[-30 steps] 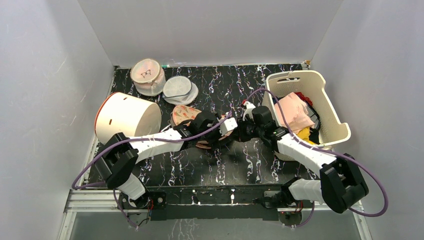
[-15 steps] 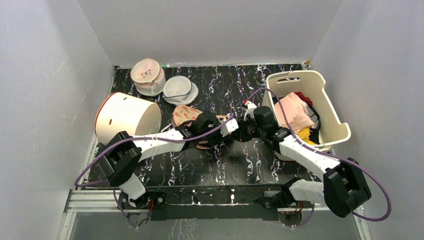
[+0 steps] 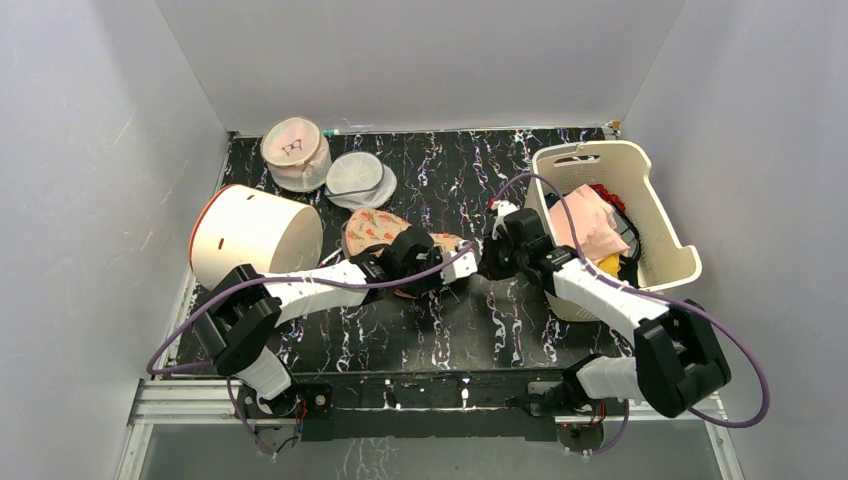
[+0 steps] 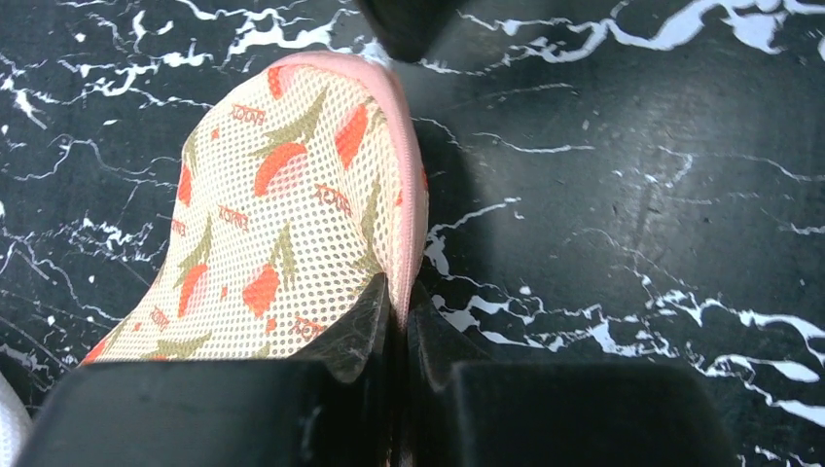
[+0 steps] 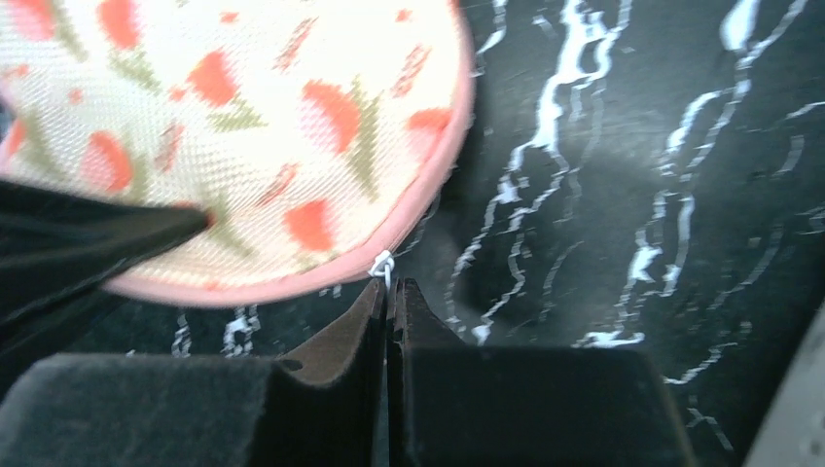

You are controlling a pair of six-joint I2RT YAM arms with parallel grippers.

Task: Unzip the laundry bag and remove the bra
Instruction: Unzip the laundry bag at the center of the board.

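The laundry bag [image 3: 372, 228] lies mid-table, peach mesh with red prints and a pink rim [image 4: 413, 195]. My left gripper [image 4: 401, 300] is shut on that pink rim at the bag's right end, the fabric pinched between both fingers. My right gripper [image 5: 389, 284] is shut on the small white zipper pull [image 5: 382, 263] at the rim of the bag [image 5: 253, 126]. In the top view the left gripper [image 3: 462, 258] and right gripper [image 3: 486, 262] meet at the bag's right end. The bra is not in view.
A white drum with an orange rim [image 3: 255, 235] lies on its side at the left. A pink mesh pouch [image 3: 293, 150] and a white mesh pouch [image 3: 358, 178] sit behind the bag. A cream basket [image 3: 590, 150] of clothes stands at the right.
My left gripper has closed onto the bag's pink rim. The right arm has shifted slightly to the right while staying shut on the zipper pull.
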